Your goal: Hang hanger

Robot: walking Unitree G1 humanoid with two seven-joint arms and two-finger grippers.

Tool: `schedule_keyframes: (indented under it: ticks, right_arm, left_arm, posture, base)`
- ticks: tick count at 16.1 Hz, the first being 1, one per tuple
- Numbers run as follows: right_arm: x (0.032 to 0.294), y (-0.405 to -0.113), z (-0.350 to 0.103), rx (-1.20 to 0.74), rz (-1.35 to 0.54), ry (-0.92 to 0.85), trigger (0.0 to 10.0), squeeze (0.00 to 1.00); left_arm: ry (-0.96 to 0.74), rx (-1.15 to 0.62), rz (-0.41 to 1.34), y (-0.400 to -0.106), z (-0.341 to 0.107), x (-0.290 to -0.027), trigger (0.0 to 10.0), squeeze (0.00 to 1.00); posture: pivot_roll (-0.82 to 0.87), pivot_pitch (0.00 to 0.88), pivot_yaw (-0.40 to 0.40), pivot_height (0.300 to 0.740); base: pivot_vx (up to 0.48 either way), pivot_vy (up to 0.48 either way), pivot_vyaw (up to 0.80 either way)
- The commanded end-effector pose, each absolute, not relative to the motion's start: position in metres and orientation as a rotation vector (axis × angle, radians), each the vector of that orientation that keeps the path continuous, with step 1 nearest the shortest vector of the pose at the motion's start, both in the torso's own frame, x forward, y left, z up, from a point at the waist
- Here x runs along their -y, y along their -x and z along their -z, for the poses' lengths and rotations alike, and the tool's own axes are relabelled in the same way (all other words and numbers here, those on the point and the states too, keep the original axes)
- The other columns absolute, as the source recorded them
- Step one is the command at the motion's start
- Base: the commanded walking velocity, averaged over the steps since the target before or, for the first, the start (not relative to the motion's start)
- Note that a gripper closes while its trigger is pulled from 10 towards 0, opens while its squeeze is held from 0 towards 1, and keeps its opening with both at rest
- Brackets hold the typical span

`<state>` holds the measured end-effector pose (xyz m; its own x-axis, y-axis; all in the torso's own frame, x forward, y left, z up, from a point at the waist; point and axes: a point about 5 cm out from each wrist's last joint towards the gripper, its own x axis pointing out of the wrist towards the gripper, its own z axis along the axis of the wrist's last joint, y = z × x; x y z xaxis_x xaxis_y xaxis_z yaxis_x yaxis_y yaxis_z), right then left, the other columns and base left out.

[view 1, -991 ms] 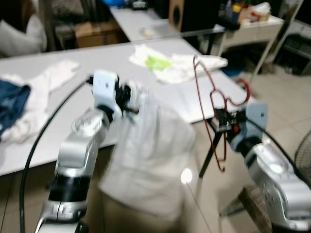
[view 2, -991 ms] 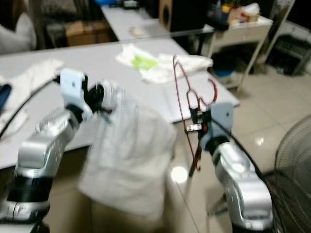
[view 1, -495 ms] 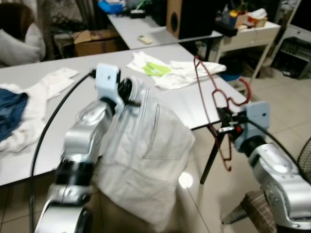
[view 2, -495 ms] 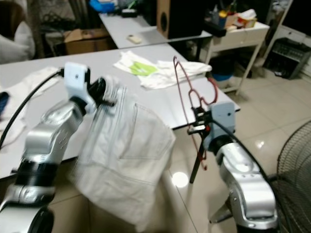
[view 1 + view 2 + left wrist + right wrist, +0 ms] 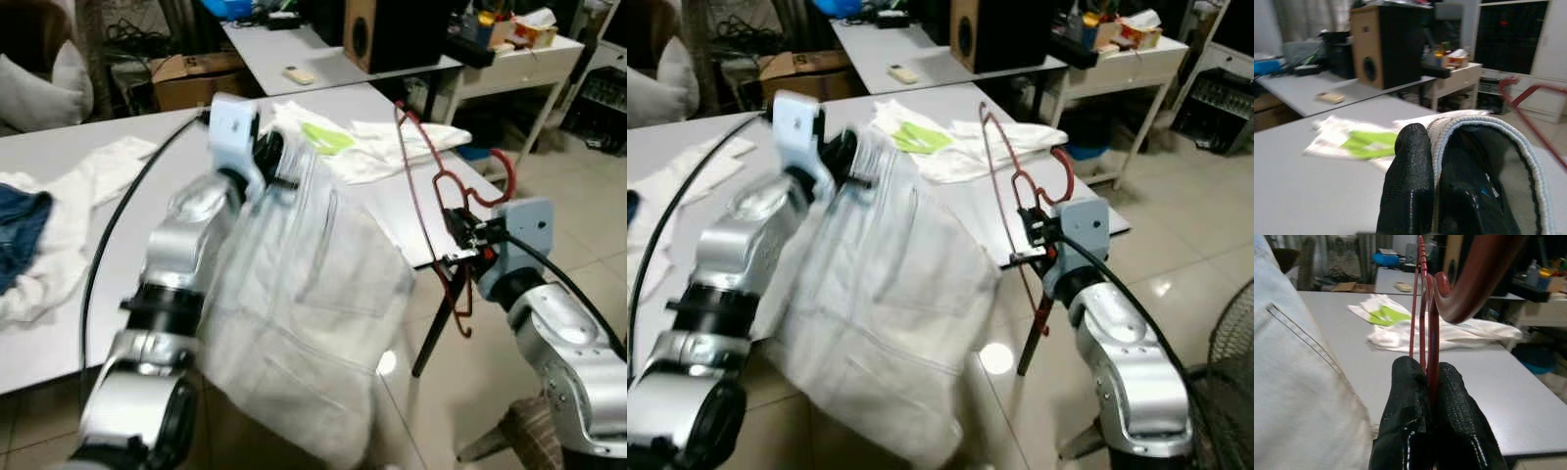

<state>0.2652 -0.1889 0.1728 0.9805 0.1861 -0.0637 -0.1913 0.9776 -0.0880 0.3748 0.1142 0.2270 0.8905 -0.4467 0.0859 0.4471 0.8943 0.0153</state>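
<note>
Evidently held ready for dressing: thin red wire hanger (image 5: 431,186) upright at centre right, clamped in right gripper (image 5: 1425,382). Pale grey-white denim garment (image 5: 313,313) dangling at centre, waistband pinched in left gripper (image 5: 1422,161), opening raised level with hanger.

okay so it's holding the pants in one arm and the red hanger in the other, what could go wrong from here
The left end effector pinches only the waistband edge of the white pants, so they could slip free. The right end effector grips the red hanger by thin wire, so it might twist. The hanger is close to the table edge and could snag.
</note>
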Motion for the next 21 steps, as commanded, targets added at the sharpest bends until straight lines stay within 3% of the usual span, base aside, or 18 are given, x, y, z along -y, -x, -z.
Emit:
schedule_keyframes:
  ticks: [1,13,21]
  right_arm:
    - [0.19,-0.266,-0.179,-0.027,-0.19,0.09,10.0,0.0]
    - [0.186,-0.265,-0.179,-0.021,-0.186,0.078,10.0,0.0]
    - [0.189,-0.266,-0.203,0.121,-0.194,0.08,10.0,0.0]
  left_arm:
    - [-0.022,0.22,0.451,-0.379,-0.261,-0.118,10.0,0.0]
    - [-0.035,0.282,0.472,-0.394,-0.282,-0.109,10.0,0.0]
    - [-0.118,0.476,0.485,-0.408,-0.377,-0.09,10.0,0.0]
  posture:
    - [-0.2,0.0,0.024,0.74]
    - [-0.2,0.0,0.028,0.74]
    - [-0.23,0.0,0.06,0.74]
  base:
    - [0.356,0.0,0.0]
    - [0.355,0.0,0.0]
    - [0.354,0.0,0.0]
